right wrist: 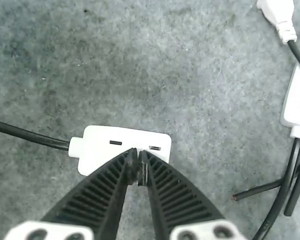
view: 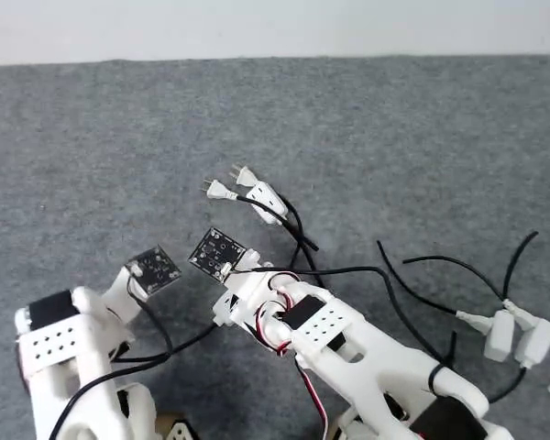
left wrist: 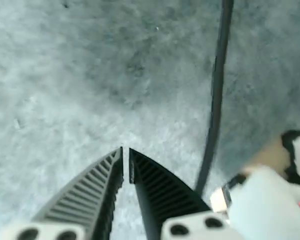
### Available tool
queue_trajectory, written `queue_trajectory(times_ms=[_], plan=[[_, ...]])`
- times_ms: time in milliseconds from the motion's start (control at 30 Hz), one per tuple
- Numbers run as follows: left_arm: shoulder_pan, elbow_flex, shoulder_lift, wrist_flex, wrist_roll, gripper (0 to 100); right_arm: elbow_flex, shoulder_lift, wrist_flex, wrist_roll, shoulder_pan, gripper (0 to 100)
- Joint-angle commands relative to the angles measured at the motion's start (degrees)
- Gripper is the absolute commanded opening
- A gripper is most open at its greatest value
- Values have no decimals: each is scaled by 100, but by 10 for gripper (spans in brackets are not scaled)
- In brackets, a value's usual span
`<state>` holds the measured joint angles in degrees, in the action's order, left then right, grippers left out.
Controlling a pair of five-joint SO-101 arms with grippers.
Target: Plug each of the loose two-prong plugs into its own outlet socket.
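- Jaws of the right gripper [right wrist: 138,152] are closed tip to tip with nothing between them. The tips sit over the near edge of a white socket [right wrist: 117,145]; whether they touch it I cannot tell.
- That socket lies flat on the grey carpet [right wrist: 165,75] with its two slots facing up, and a black cord [right wrist: 25,134] leaves one of its ends.
- Two more white cord ends [right wrist: 277,15] lie farther off on the carpet, well apart from the socket. I cannot tell whether they are plugs or sockets.
- Jaws of the left gripper [left wrist: 125,150] are all but closed, with only a hairline gap, and hold nothing. They hang over bare carpet.
- A black cable [left wrist: 215,100] runs past just beside the left gripper without touching it.
- In the high view the right arm [view: 348,339] comes in from 5 o'clock toward the middle of the table, and the left arm [view: 55,344] stands at 8 o'clock. Their wrists are near each other.
- At 12 o'clock from the right arm's wrist lie two loose two-prong plugs, the first plug [view: 218,190] and the second plug [view: 249,177]. They are side by side with prongs pointing to about 10 o'clock, in no socket.
- Their plug cords [view: 289,220] run off toward 5 o'clock and at least one ends on the open carpet short of the right arm.
- At 3 o'clock from the right arm, near the table's edge, two white blocks [view: 500,335] lie just beside each other with black cords curling away toward 11 o'clock. They are too small to tell slots or prongs.
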<state>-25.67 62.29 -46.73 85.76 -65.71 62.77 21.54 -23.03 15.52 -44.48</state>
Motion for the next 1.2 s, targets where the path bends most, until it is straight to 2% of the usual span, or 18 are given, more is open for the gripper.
queue_trajectory(times_ms=[0, 100, 267, 467, 533, 633, 700, 933, 1167], plan=[[88, -752, -105, 879, -176, 15, -176, -22, 31, 70, 75, 9], [220, -1095, -105, 1284, -308, 15, -176, -22, 31, 70, 75, 9], [738, -1446, -97, 1495, -316, 30, -176, -22, 31, 70, 84, 9], [1266, -1138, -97, 1495, -369, 189, -176, -22, 40, 70, 92, 9], [1266, -980, -97, 1503, -914, 197, -193, -22, 40, 70, 145, 9], [923, -690, -79, 1503, -2171, 189, -229, -31, 31, 70, 145, 9], [721, -629, -44, 1503, -2664, 189, -229, -31, 31, 70, 145, 9], [246, -567, -88, 1495, -3640, 189, -237, -40, 31, 79, 145, 9], [185, -426, -53, 1451, -4316, 190, -475, -400, -22, 70, 163, 9]])
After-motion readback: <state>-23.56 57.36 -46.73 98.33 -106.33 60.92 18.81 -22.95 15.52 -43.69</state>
